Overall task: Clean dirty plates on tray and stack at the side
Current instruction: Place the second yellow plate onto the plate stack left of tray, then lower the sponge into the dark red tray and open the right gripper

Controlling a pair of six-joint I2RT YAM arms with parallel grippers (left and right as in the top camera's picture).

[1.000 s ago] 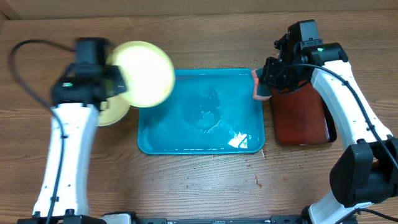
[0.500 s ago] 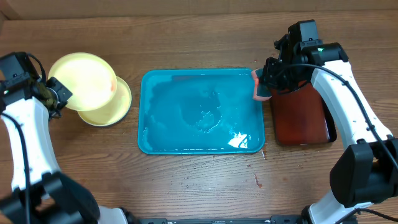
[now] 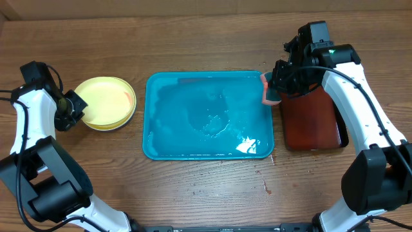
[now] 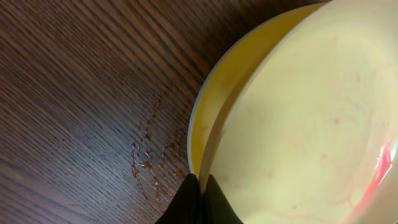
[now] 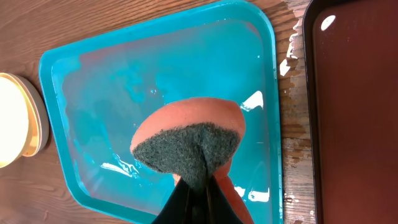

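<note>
left tool [image 4: 200, 188]: plate [image 4: 298, 124], right [image 5: 198, 200]: sponge [image 5: 186, 140], tray [image 5: 155, 68] wet

You have the right fingers [image 5: 177, 208] pinched shut on an orange, green-faced sponge [image 5: 186, 140] over the wet teal tray [image 5: 155, 68]. The plates [image 5: 15, 121] sit left and the dark red tray [image 5: 354, 112] right.

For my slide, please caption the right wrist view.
Right tool grips an orange sponge near the wet teal tray.

Your overhead looks straight down on the whole table [image 3: 193, 193]. Left wrist cam sits very close, facing down at the plates [image 4: 298, 124] and bare wood. Right wrist cam hangs higher, looking past the sponge [image 5: 186, 143] onto the tray [image 5: 93, 124]. Overhead shares plates and tray with them.
</note>
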